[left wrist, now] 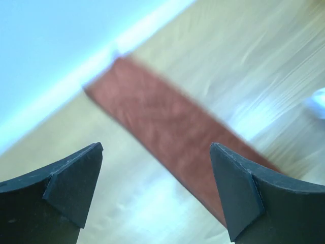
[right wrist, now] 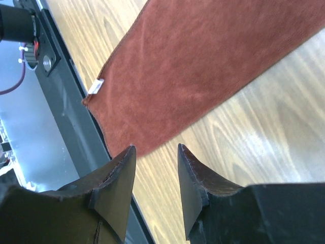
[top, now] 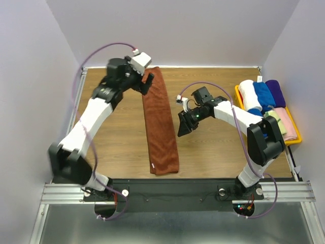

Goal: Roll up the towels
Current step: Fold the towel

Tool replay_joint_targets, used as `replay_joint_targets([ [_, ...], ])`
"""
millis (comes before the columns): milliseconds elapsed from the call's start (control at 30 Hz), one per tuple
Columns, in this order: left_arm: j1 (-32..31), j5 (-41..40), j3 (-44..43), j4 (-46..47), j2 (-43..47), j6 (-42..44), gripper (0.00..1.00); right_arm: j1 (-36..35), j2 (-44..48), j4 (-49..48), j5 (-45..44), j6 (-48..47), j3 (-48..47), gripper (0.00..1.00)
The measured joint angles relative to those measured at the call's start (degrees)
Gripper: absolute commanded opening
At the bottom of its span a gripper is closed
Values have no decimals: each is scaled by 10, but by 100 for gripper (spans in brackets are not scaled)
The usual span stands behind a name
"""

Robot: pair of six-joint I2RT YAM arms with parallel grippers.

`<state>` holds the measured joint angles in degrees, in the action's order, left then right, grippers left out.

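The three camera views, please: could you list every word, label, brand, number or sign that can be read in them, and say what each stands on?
No text can be read in any view.
White tag at the hem of the rust-brown towel: too small to read, if it bears any print at all.
Left wrist view: blurred, and no lettering shows.

The brown towel (top: pixel 160 122) lies flat and unrolled as a long narrow strip, running slightly slanted from upper centre to lower centre of the top view. A white tag (right wrist: pixel 95 86) sits on its lower-left edge. The cream towel (top: pixel 275 118) shows at the right edge, mostly hidden.
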<state>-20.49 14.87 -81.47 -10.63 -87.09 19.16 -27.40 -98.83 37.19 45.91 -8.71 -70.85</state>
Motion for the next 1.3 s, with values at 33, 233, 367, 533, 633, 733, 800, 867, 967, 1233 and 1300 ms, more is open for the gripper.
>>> replay_joint_targets([
  [33, 0, 15, 5, 3, 42, 13, 99, 0, 4, -1, 0, 0, 5, 44],
  [233, -59, 58, 101, -34, 212, 112, 70, 2, 12, 0, -2, 7, 22, 44],
  [367, -182, 21, 259, -81, 272, 155, 61, 16, 12, -1, -3, 13, 22, 44],
  [533, -329, 2, 405, -161, 286, 160, 52, 49, 12, -1, -7, 21, 18, 44],
  [633, -372, 5, 420, -172, 291, 157, 52, 58, 12, 0, -12, 22, 17, 44],
  [733, -405, 4, 420, -159, 286, 156, 52, 60, 10, 0, -16, 23, 17, 44],
  [800, -435, 5, 420, -149, 272, 156, 51, 60, 9, 0, -20, 23, 17, 44],
  [867, -458, 6, 422, -140, 253, 157, 44, 60, 9, 0, -23, 23, 17, 44],
  [967, -480, 7, 422, -133, 226, 159, 43, 61, 6, 0, -24, 23, 17, 44],
  [1233, -499, -8, 422, -104, 156, 160, 46, 63, -18, 1, -24, 21, 16, 43],
  [1300, -499, -15, 422, -96, 147, 160, 47, 64, -20, 1, -24, 20, 16, 43],
])
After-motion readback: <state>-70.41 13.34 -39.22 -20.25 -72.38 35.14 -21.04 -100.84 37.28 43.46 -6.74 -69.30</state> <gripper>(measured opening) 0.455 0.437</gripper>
